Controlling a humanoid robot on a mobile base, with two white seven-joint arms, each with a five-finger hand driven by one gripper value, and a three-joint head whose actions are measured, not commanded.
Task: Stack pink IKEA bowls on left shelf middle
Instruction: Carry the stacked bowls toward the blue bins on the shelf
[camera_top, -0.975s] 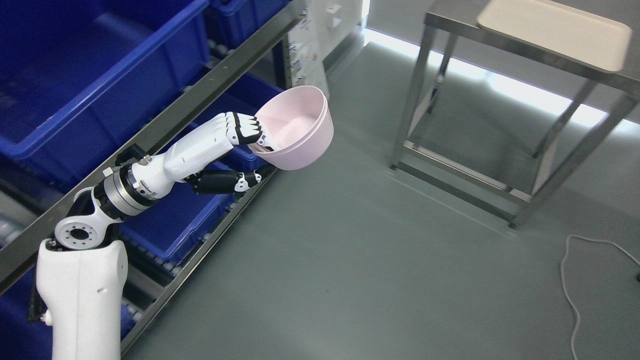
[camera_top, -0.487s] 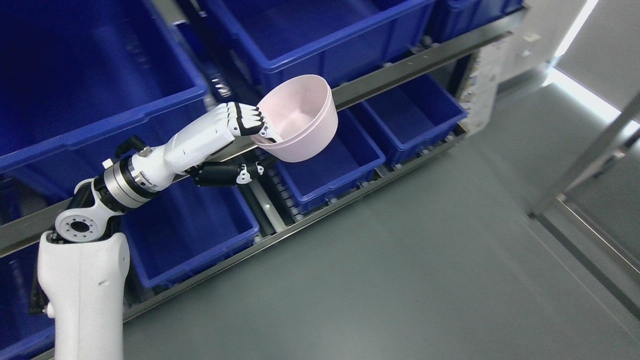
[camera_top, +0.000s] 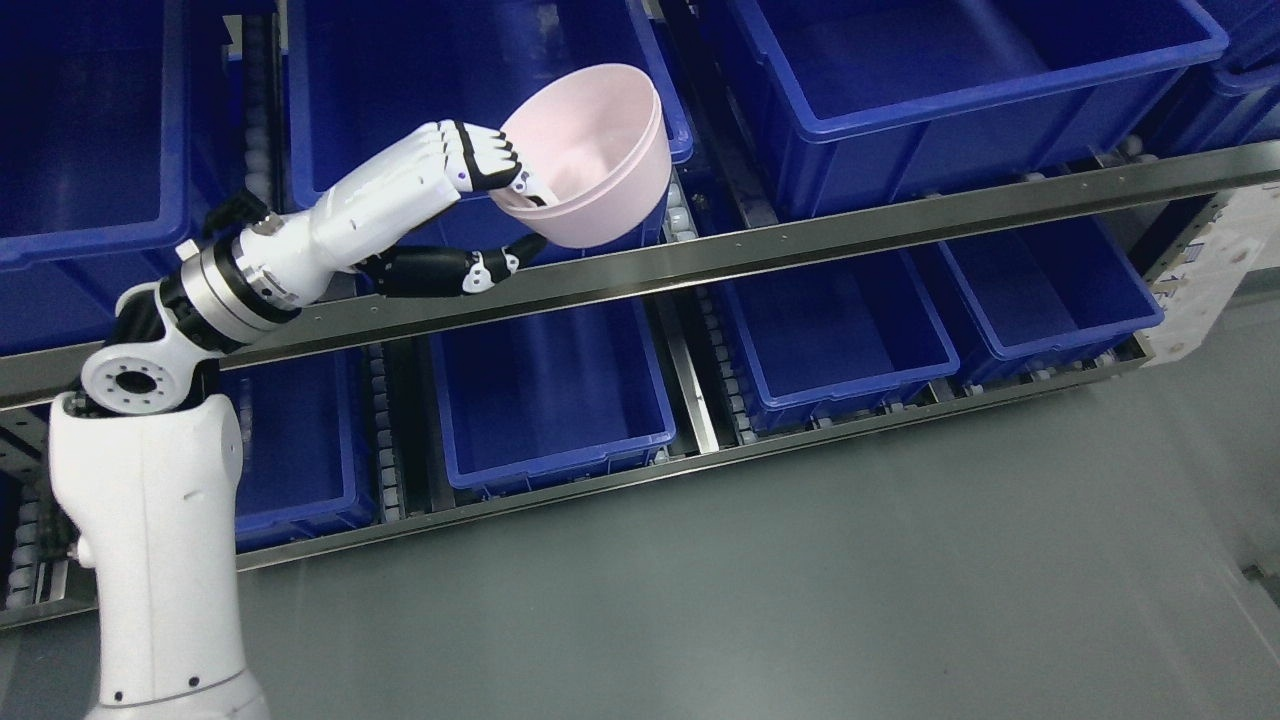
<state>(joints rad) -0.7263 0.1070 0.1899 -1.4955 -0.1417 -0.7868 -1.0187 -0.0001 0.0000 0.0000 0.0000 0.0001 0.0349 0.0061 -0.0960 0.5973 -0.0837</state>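
Pink bowls (camera_top: 590, 160), apparently two nested, hang tilted in our left hand (camera_top: 478, 165), fingers pinching the near rim, before a blue bin (camera_top: 400, 60) above the steel rail (camera_top: 900, 225); we judge placement still pending.

left arm (camera_top: 160, 520): glossy white shell | silver wrist ring | black-jointed fingers (camera_top: 480, 160)

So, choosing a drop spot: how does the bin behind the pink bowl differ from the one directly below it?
The upper blue bin sits above the steel rail and looks larger; the lower blue bin sits under it, smaller. The pink bowl partly hides the upper; the rail partly hides the lower. Both look empty.
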